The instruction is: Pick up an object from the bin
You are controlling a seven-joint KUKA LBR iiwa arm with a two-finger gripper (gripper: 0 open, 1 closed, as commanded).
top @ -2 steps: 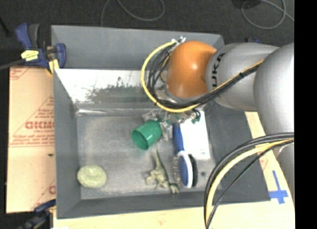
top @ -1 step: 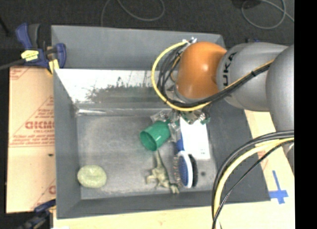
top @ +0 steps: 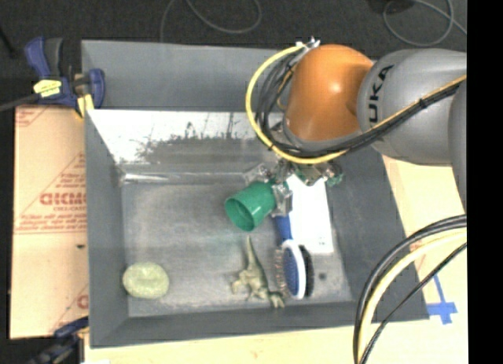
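We saw the arm (top: 409, 103) reaching in from the right, with its orange cover (top: 326, 91) hanging over the back right part of the bin (top: 106, 221). Below the cover the pincer (top: 280, 189) sat low, right against the narrow end of a green cup (top: 250, 207). The cover and cables hid so much of it that we could not tell whether it was spread, pressed together, or already pinching the cup.

The cup was near the middle of the bin, a little toward the back. It was tipped on its side, with its open mouth facing the front left and its base toward the pincer. We judged it the thing in play because it was the nearest and its base was turned toward the arm.

Just to the cup's right lay a white card (top: 310, 217), flat on the floor. A brush (top: 292, 264) ran from beside the card down toward the front wall, with its handle pointing up at the pincer. Beside the brush lay an olive toy lizard (top: 253, 276). A pale lump (top: 145, 280) sat well apart in the front left corner.

With the card and brush handle so close, we thought a grasp there might catch them as well. The bare floor to the cup's left gave it room to roll away.
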